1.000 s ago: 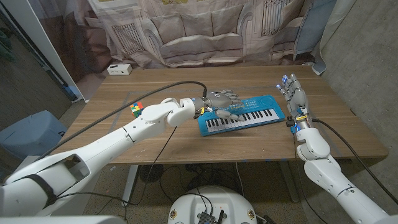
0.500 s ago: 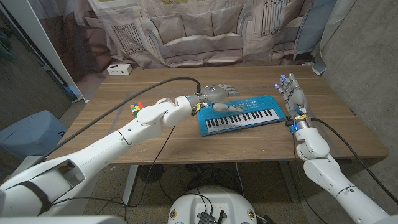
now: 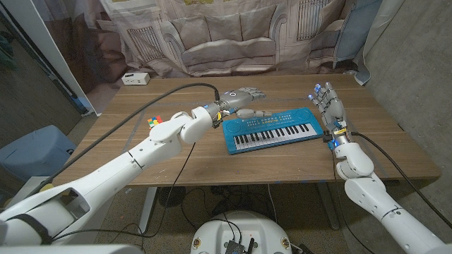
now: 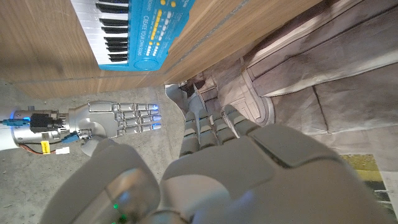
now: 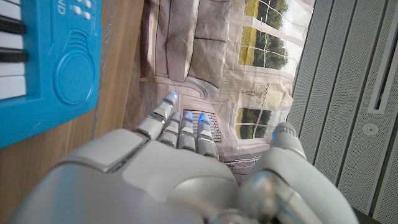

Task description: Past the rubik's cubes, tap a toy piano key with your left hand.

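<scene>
Seen from the head camera: wooden table [image 3: 212,152] with a blue toy piano [image 3: 274,129] lying flat near its middle, keys facing the robot. Just behind the piano's left end, raised off the keys, left hand [image 3: 240,98] with fingers stretched out and apart, thumb below them, holding nothing and not touching the keyboard. Partly hidden by the left forearm, a Rubik's cube [image 3: 155,121] on the table, well to the left of the piano. At the piano's right end, right hand [image 3: 330,109] held level above the table, fingers straight and spread, pointing forward to the backdrop, nothing in its grasp, close beside the piano but apart from it. Near the far left corner of the table, a small white box [image 3: 134,78]. Behind the table, a hanging backdrop cloth [image 3: 226,35] printed with a sofa and windows.

From the left wrist camera: piano corner [image 4: 134,31] and the right hand [image 4: 115,119] with glowing blue fingertips.
</scene>
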You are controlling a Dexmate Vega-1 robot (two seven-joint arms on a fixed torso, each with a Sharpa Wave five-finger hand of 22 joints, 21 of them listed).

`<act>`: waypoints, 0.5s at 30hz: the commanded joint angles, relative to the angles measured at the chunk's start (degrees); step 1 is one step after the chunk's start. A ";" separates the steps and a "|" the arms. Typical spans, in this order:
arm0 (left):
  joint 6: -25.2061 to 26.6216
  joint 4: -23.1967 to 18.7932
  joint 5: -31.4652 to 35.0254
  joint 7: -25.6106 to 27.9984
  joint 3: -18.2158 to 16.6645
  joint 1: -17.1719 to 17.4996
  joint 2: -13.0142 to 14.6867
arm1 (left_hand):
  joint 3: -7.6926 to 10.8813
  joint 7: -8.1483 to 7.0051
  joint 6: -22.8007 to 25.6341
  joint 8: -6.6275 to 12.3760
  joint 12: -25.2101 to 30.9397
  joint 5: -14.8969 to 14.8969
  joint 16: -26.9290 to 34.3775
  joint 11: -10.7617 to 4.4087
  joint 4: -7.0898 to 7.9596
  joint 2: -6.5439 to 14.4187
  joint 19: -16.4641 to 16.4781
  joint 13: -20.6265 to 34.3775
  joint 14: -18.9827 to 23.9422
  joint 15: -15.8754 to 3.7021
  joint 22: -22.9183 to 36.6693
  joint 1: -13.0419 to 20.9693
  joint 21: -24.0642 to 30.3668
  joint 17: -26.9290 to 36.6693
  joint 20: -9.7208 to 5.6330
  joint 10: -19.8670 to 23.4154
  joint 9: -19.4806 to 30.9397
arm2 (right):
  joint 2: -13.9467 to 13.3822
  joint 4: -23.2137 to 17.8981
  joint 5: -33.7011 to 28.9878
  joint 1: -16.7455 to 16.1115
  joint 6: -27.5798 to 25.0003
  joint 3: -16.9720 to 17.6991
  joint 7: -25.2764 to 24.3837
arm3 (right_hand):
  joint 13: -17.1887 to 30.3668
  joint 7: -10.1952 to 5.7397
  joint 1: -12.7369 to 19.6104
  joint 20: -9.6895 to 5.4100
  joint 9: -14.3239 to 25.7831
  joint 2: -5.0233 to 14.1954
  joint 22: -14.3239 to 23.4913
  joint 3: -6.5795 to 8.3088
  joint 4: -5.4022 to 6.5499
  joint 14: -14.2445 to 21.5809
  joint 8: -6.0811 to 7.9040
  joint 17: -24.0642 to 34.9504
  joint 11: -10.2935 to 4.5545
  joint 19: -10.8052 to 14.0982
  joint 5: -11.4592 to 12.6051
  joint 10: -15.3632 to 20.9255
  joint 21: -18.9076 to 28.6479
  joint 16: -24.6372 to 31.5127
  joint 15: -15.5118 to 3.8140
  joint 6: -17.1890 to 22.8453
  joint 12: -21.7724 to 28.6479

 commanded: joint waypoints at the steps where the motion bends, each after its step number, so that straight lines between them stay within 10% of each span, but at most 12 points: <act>1: 3.67 -1.93 -3.29 2.30 -2.65 2.25 0.23 | -0.09 0.47 0.18 0.15 -0.14 0.01 -0.05 0.66 -0.51 -0.18 0.36 -0.06 0.36 0.39 0.19 0.83 -0.22 0.02 0.51 0.59 -0.01 | -0.36 1.09 2.27 1.44 -0.53 -0.59 3.41 | 0.11 0.01 0.07 0.39 0.17 0.48 0.23 -0.30 0.10 0.33 -0.09 0.17 0.14 0.25 0.07 0.32 0.03 -0.21 -0.17 0.48 -0.16; 15: 5.91 -1.63 -10.07 6.53 -5.28 4.09 -0.40 | 0.19 0.31 2.46 0.81 0.40 -0.19 0.39 0.43 -0.96 -0.05 2.01 -0.08 2.56 0.65 0.18 1.72 -0.31 0.01 0.96 2.87 -0.02 | -0.19 4.73 3.40 4.76 -1.22 -2.02 7.22 | 0.10 0.07 0.08 0.38 0.17 0.59 0.23 -0.32 0.12 0.28 -0.11 0.19 0.24 0.19 0.09 0.29 0.00 -0.24 -0.09 0.47 -0.18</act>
